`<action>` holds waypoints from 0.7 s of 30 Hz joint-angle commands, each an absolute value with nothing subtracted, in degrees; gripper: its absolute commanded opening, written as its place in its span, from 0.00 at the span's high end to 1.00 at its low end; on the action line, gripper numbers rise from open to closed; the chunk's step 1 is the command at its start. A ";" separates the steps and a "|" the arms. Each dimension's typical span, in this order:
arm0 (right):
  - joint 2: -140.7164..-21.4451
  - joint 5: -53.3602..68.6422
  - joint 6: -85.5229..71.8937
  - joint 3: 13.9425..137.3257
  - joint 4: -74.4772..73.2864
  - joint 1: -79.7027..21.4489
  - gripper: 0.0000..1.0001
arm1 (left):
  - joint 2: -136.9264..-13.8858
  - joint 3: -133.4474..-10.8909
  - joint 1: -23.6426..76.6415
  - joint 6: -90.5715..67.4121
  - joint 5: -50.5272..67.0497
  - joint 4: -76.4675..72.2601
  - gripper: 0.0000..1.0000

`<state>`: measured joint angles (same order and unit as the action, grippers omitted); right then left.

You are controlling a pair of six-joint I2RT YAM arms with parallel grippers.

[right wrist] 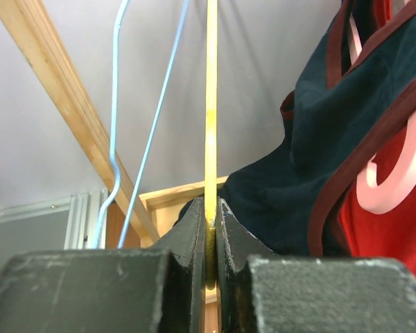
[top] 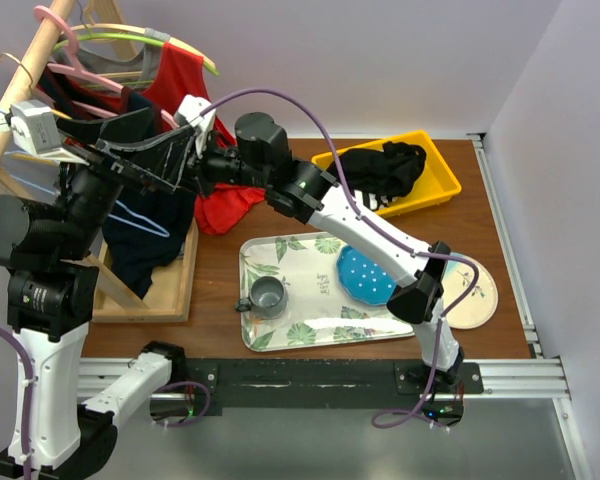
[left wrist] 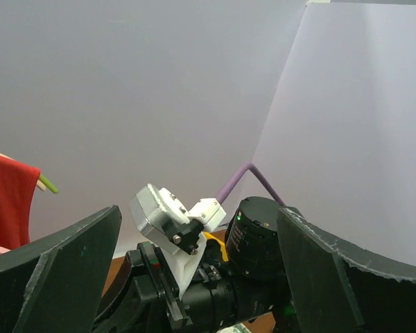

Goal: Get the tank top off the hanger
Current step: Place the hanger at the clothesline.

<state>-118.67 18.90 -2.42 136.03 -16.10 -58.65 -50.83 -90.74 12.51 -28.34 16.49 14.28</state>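
A wooden clothes rack (top: 35,55) stands at the table's left side, crowded with hangers. The dark navy tank top with maroon trim (right wrist: 333,132) hangs there, against a red garment (right wrist: 388,243). The right gripper (right wrist: 209,215) is clenched on a thin yellow hanger bar (right wrist: 211,97), near a blue wire hanger (right wrist: 116,97). The left gripper (left wrist: 197,239) is spread wide and grasps nothing.

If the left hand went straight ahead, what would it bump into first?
Probably the right arm: its white camera sits straight ahead between the left hand's open fingers, though how close is unclear.
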 commanded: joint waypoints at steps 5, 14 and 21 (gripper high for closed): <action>-115.66 14.77 -1.32 132.63 -12.74 -59.24 1.00 | -51.42 -90.97 12.66 -26.72 15.12 13.80 0.00; -113.29 11.78 -0.35 130.25 -14.85 -59.24 0.75 | -51.77 -90.97 12.66 -25.40 13.54 14.59 0.00; -110.84 7.83 -0.44 130.87 -15.38 -59.15 0.37 | -51.59 -93.25 12.66 -22.77 10.46 17.57 0.00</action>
<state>-116.05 12.05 -0.82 130.32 -15.97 -58.87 -51.57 -90.80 12.51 -25.54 13.15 16.12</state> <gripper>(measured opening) 0.580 0.997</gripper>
